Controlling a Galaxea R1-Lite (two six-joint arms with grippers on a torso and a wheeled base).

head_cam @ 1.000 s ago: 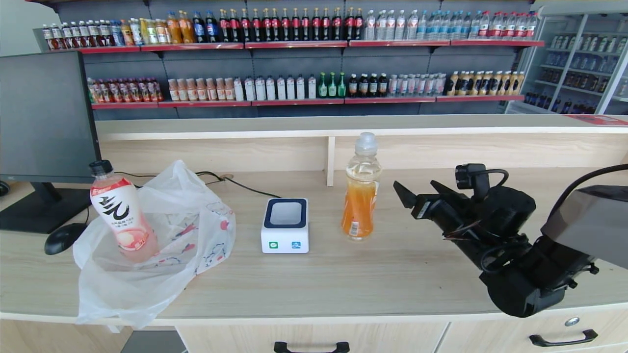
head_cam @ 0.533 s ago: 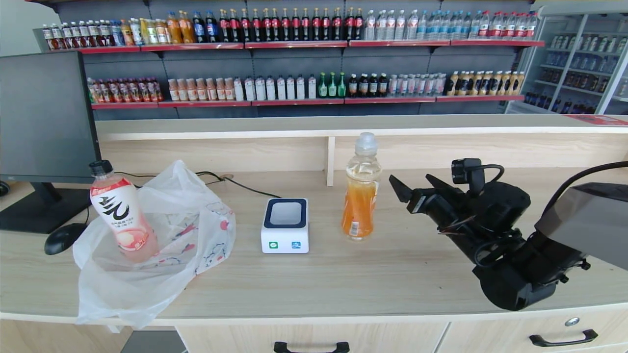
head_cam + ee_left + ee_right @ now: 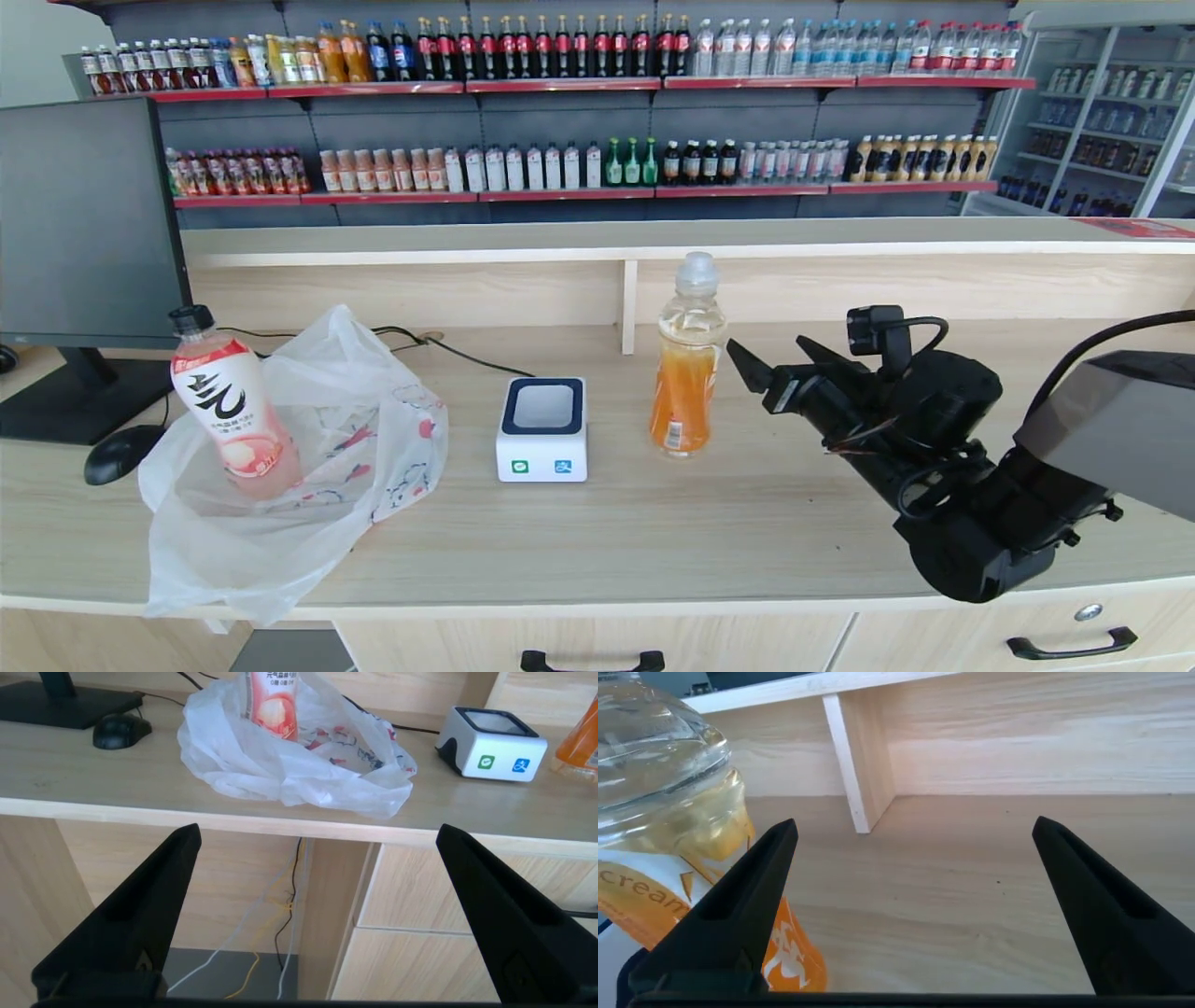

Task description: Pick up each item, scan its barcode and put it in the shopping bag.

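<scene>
An orange drink bottle (image 3: 687, 359) with a clear cap stands upright on the counter, right of the white barcode scanner (image 3: 543, 428). My right gripper (image 3: 782, 363) is open just to the right of this bottle, a small gap away, fingers pointing at it. In the right wrist view the orange bottle (image 3: 673, 849) sits beside one finger of the open right gripper (image 3: 910, 905). A pink drink bottle (image 3: 229, 403) stands inside the translucent shopping bag (image 3: 308, 485) at the left. My left gripper (image 3: 318, 905) is open in front of the counter edge, facing the shopping bag (image 3: 308, 756) and scanner (image 3: 492, 742).
A monitor (image 3: 89, 233) and a mouse (image 3: 121, 453) sit at the far left of the counter. A raised wooden ledge with a vertical divider (image 3: 629, 303) runs behind the counter. Shelves of bottles fill the background. Drawers with black handles (image 3: 1071, 646) lie under the counter.
My right gripper has moved left, closing most of the gap to the orange bottle. Nothing else has moved.
</scene>
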